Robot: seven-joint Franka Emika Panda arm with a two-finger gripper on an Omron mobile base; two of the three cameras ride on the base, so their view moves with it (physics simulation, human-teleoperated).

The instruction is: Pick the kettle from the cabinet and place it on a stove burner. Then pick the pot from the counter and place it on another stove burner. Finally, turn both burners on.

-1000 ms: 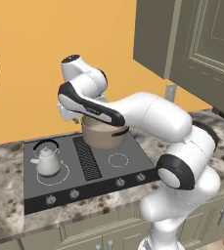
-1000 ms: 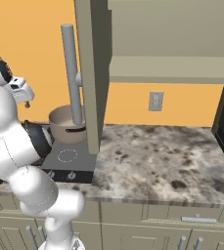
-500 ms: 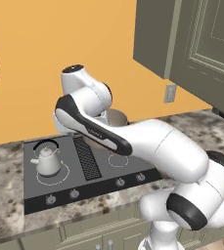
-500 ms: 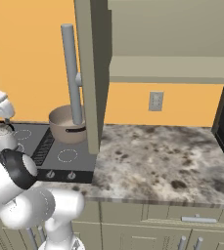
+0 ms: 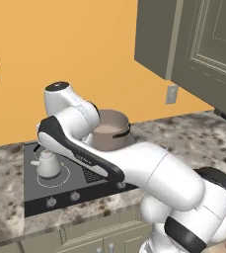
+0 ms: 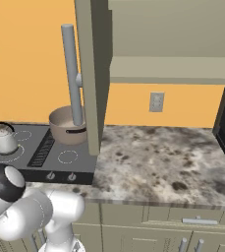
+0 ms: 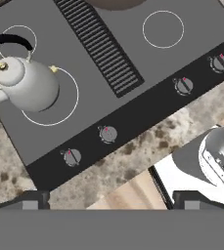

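kettle [image 5: 47,163] sits on the large left ring [image 7: 73,102] of the cooktop [image 7: 133,105]; pot [image 5: 110,132] on a rear burner right of the vent grille [image 7: 98,46]. since a second ago the arm has swung from over the pot toward the front left, above the knobs [image 7: 107,133]. gripper fingertips barely show at the hand view's bottom edge; cannot tell how far apart or whether holding anything. pot half hidden behind the arm, and by the cabinet [image 6: 92,74] post in right base view.

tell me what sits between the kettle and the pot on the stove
The vent grille, a dark slatted strip, runs between the kettle and the pot; right base view.
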